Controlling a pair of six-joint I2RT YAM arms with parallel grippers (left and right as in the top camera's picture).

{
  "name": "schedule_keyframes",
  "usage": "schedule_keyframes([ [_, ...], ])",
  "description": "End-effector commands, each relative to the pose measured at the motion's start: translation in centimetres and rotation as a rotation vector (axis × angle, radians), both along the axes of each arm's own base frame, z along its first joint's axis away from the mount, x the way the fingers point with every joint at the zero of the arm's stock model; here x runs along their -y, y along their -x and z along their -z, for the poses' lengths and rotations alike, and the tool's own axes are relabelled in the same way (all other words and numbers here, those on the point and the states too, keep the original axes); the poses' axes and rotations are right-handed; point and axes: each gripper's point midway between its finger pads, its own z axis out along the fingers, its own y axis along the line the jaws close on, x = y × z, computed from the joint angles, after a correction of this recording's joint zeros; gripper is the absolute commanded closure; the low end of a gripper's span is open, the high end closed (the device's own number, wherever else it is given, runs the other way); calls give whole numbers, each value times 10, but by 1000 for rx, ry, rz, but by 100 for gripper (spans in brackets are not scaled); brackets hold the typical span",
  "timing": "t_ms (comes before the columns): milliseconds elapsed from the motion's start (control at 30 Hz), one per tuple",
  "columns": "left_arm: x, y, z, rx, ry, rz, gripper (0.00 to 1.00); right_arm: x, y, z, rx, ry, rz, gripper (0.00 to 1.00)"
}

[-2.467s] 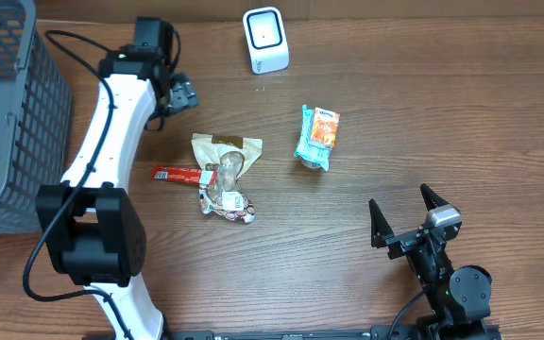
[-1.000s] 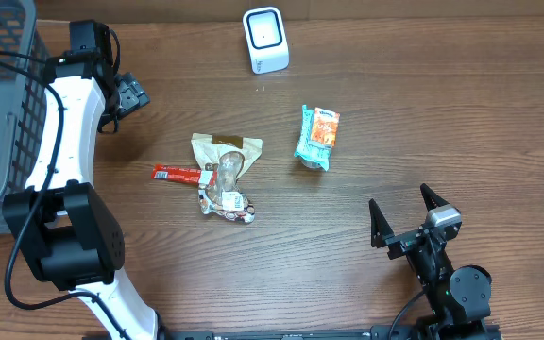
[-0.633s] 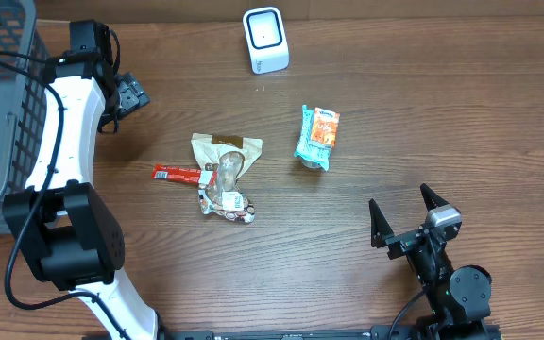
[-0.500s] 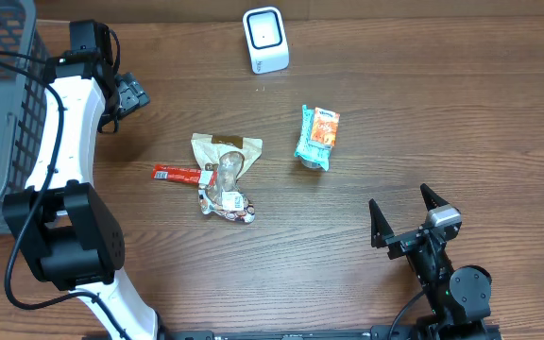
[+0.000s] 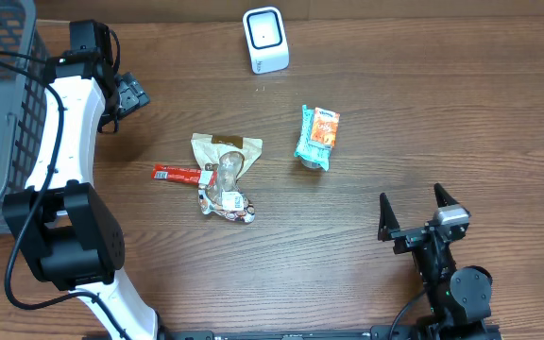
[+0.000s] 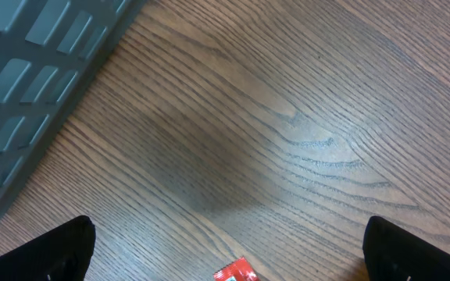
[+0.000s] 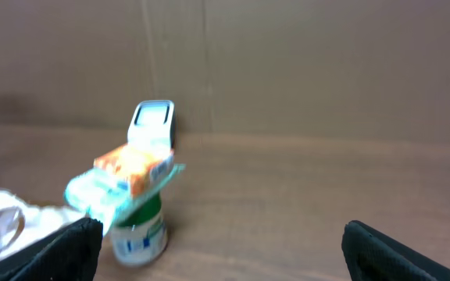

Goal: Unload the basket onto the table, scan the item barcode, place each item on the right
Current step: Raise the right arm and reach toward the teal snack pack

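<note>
Left hand (image 5: 131, 94) and right hand (image 5: 411, 198) gape wide, holding nothing.

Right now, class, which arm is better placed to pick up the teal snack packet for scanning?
Probably right. The right arm sits nearer the teal snack packet, jaws open, its camera facing it. The left arm is off by the basket.
</note>
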Motion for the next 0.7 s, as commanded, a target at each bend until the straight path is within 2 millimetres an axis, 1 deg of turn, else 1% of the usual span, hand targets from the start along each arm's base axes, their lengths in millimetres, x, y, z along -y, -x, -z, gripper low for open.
schedule_keyframes([
  [0, 4, -5, -9, 28, 6, 3, 0, 6, -1, -13, 62, -5, 32, 0],
  [133, 4, -5, -9, 28, 6, 3, 0, 4, 0, -12, 61, -4, 22, 0],
  [233, 4, -5, -9, 28, 6, 3, 0, 3, 0, -17, 80, -17, 17, 0],
  [300, 4, -5, -9, 28, 6, 3, 0, -9, 3, -22, 97, -23, -54, 0],
  [333, 4, -5, -9, 28, 6, 3, 0, -21, 7, -26, 117, -20, -131, 0],
  [367, 4, -5, -9, 28, 6, 3, 0, -26, 9, -29, 130, -14, -164, 0],
  [433, 4, -5, -9, 28, 6, 3, 0, -28, 11, -36, 153, -7, -174, 0],
  [533, 4, -5, -9, 28, 6, 3, 0, -27, 16, -59, 200, -11, -171, 0],
  [667, 4, -5, -9, 28, 6, 3, 0, -24, 24, -108, 263, -18, -164, 0],
])
